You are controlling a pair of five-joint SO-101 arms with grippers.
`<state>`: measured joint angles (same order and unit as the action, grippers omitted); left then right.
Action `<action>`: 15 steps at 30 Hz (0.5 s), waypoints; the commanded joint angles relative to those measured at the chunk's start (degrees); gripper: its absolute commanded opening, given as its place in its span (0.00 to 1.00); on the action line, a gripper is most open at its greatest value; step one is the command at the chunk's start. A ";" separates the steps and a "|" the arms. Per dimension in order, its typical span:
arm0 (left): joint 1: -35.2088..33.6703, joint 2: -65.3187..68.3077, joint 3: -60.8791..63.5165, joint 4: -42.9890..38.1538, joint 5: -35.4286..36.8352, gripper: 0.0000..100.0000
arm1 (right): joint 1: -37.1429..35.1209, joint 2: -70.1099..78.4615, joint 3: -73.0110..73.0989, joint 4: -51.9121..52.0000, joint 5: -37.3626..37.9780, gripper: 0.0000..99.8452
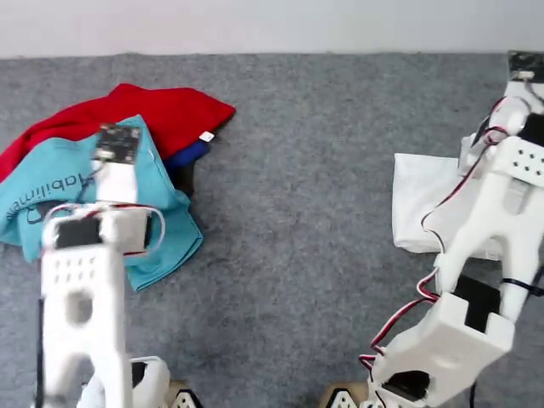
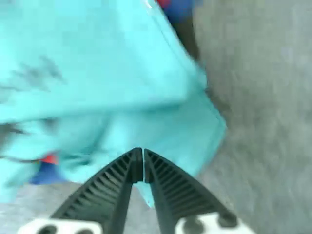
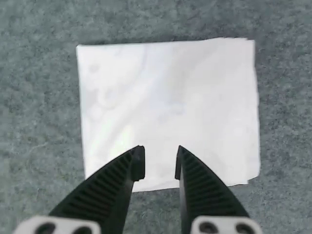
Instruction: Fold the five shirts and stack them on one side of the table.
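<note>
left pincer (image 2: 143, 165): jaws pressed together, poised over the teal shirt (image 2: 122, 83) at its loose outer edge; no cloth seen between the tips. right pincer (image 3: 160, 163): jaws nearly shut, nothing held, well apart from the teal shirt and over one edge of the folded white shirt (image 3: 165, 107).

step in hand (judged): lift the teal shirt off the heap and lay it flat for folding.
- spread the left jaws before going down; shut as they are, they would only push the cloth.
- pinch one layer at a corner or hem, not a bunched fold.
- draw it onto bare grey surface (image 1: 306, 212) beside the teal shirt, towards the white one.
- risk: the shirts under it may drag along; lift before pulling sideways.
- bring the right pincer over for the second corner.

looks:
- teal shirt (image 1: 127, 195): crumpled, dark print, topmost on the heap.
- red shirt (image 1: 170, 110): under the teal shirt, spreading out beyond it.
- blue shirt (image 1: 189, 155): a strip showing just beside the teal shirt, with something dark next to it; cannot tell what.
- white shirt (image 1: 421, 200): a neat rectangle, flat, across the surface from the teal shirt.

progress (judged): one of five folded.
</note>
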<state>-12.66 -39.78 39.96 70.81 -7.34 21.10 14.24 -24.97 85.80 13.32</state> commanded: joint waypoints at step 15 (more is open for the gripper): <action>-6.95 27.52 0.57 -19.96 14.95 0.16 | -29.85 -3.12 -2.99 5.58 0.09 0.11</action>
<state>-20.31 -18.07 45.05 52.70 4.62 -6.95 14.24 -24.97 91.16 13.32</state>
